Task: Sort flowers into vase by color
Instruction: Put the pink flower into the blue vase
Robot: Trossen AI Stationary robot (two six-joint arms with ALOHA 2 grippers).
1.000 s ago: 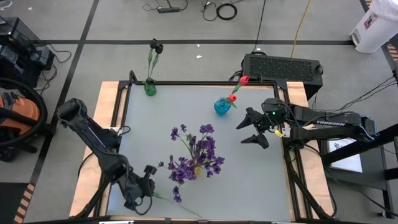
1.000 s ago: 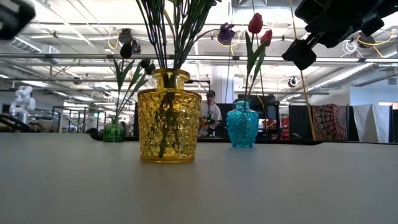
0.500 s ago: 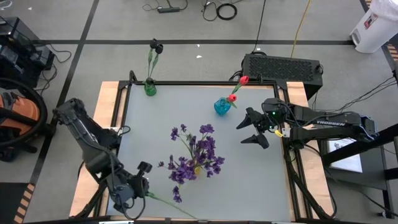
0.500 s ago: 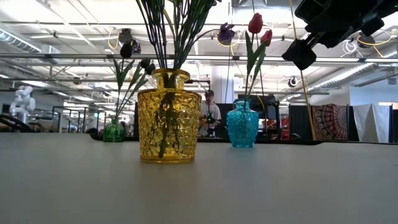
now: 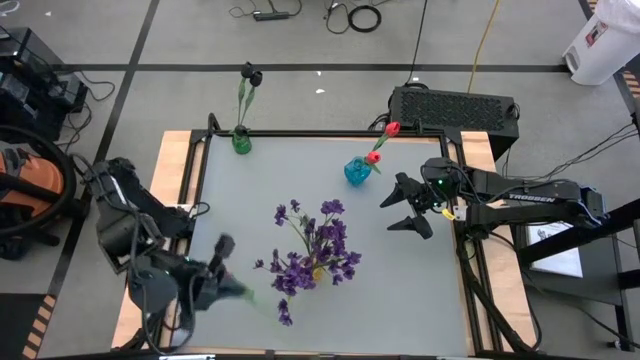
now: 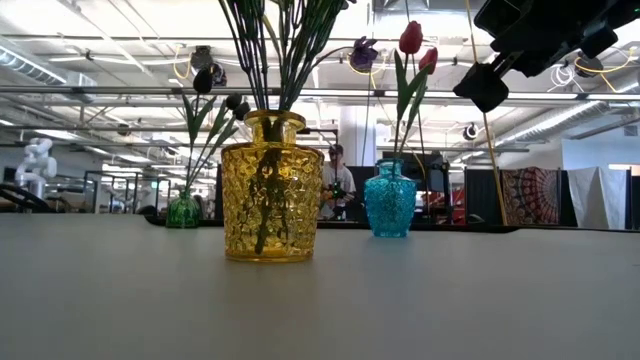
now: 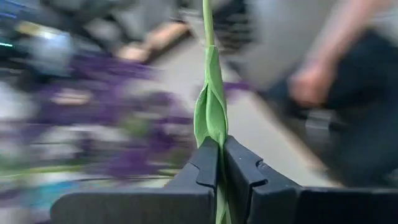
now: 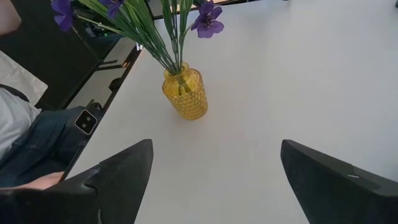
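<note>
My left gripper point(image 5: 222, 272) is over the table's near left part, shut on a long thin green stem point(image 7: 208, 37) with a folded leaf point(image 7: 211, 118). The stem's bloom is out of view. A yellow vase point(image 5: 318, 270) point(image 6: 272, 185) point(image 8: 185, 93) at mid-table holds purple sprays point(image 5: 315, 245). A blue vase point(image 5: 357, 171) point(image 6: 389, 200) holds red tulips point(image 6: 411, 38). At the far edge a green vase point(image 5: 241, 141) point(image 6: 182, 210) holds black-headed blooms point(image 6: 203, 80). My right gripper point(image 5: 405, 205) point(image 8: 211, 180) hangs open above the table, right of the blue vase. My left gripper pinches the green stem between its two fingers point(image 7: 205, 168), just below the folded leaf point(image 7: 212, 134). The stem runs on past the fingertips, clear of the table. The fingers come up from the bottom of the left wrist view.
Bare grey table top point(image 5: 400, 290) lies to the near right. A black box point(image 5: 455, 105) sits beyond the far right corner. A person in jeans point(image 8: 25, 143) is beside the table's edge, and a blurred arm point(image 7: 311, 81) shows in the left wrist view.
My left arm has swung fast: its gripper rose from the table's near edge and moved toward the far side, still shut on the stem. The stem, which lay along the near edge, has been lifted off the table.
</note>
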